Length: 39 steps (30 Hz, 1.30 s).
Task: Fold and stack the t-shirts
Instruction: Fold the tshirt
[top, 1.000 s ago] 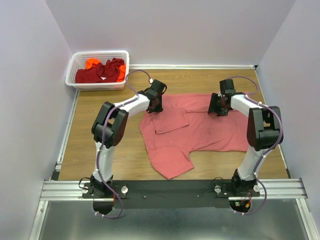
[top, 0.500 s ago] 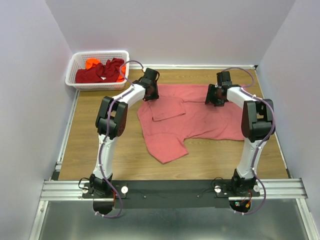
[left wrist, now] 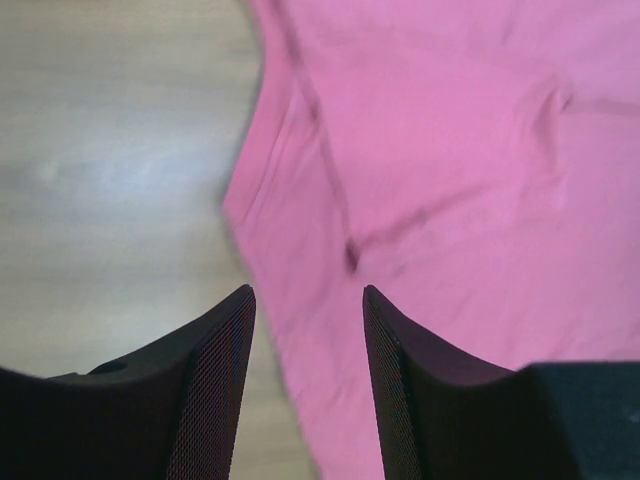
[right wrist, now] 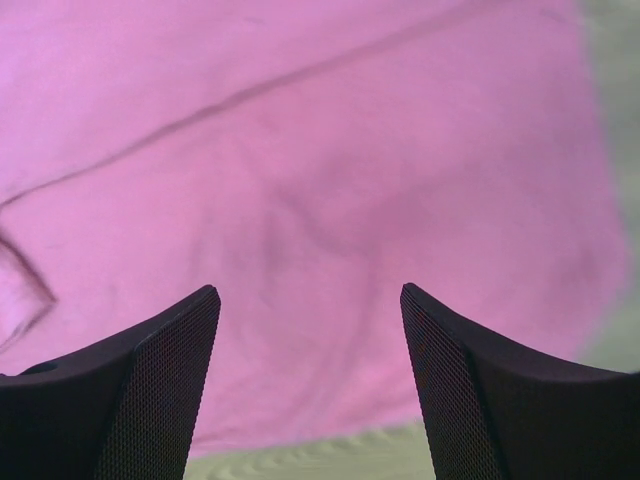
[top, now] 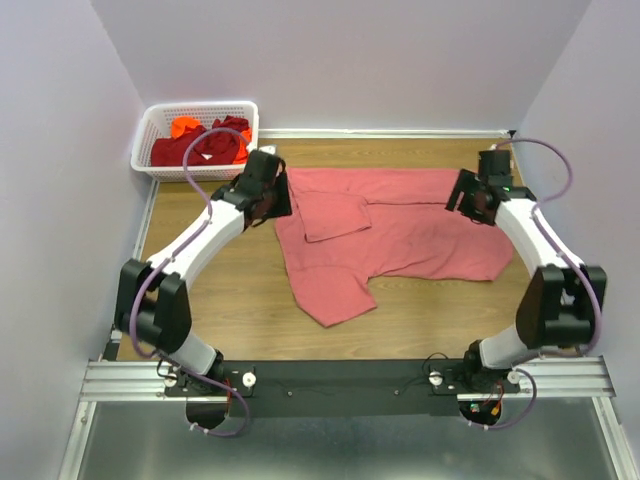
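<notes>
Jaws of both the left gripper (left wrist: 307, 293) and right gripper (right wrist: 308, 290) gape empty over the salmon-pink t-shirt (top: 410, 230).

Legible markings: none recorded.
No text, label, brand, number or sign could be read on the salmon-pink t-shirt (top: 420, 230) or the white lattice basket (top: 200, 105) in any view.
</notes>
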Tool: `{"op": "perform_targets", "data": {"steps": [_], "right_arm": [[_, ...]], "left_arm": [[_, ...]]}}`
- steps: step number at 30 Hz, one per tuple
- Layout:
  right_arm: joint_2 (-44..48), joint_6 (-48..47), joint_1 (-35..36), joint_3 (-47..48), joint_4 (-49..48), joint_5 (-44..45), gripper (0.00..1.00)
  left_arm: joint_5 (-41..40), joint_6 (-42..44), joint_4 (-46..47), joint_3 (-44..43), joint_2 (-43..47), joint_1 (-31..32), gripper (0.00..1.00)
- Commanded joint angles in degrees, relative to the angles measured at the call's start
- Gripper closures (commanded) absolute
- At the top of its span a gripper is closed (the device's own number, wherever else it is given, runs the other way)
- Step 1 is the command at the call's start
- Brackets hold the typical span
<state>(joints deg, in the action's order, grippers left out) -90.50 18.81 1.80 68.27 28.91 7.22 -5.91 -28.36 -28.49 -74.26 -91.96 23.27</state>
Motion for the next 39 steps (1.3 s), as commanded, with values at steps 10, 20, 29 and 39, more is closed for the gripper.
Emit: {"op": "perform_targets", "data": {"steps": [10,20,29,39], "right_arm": [[18.6,6.2,-8.0,-17.6,6.6,6.8,0.18],[19.5,8.0,-10.2,-20.1,6.7,3.7,0.18],[19.0,7.9,-12.3,-20.7,6.7,2.3,0.18],[18.2,9.2,-14.6,-21.4,6.5,1.4,0.18]], "left_arm": [[4.2,-1.1,-4.6,18.4,7.4,1.0,0.45],[8.3,-1.0,-0.3,18.2,2.2,2.0,0.47],[10.6,-2.3,3.0,16.8,-2.3,2.2,0.48],[11.0,-2.2,3.8,18.9,-4.4,2.9,0.49]]}}
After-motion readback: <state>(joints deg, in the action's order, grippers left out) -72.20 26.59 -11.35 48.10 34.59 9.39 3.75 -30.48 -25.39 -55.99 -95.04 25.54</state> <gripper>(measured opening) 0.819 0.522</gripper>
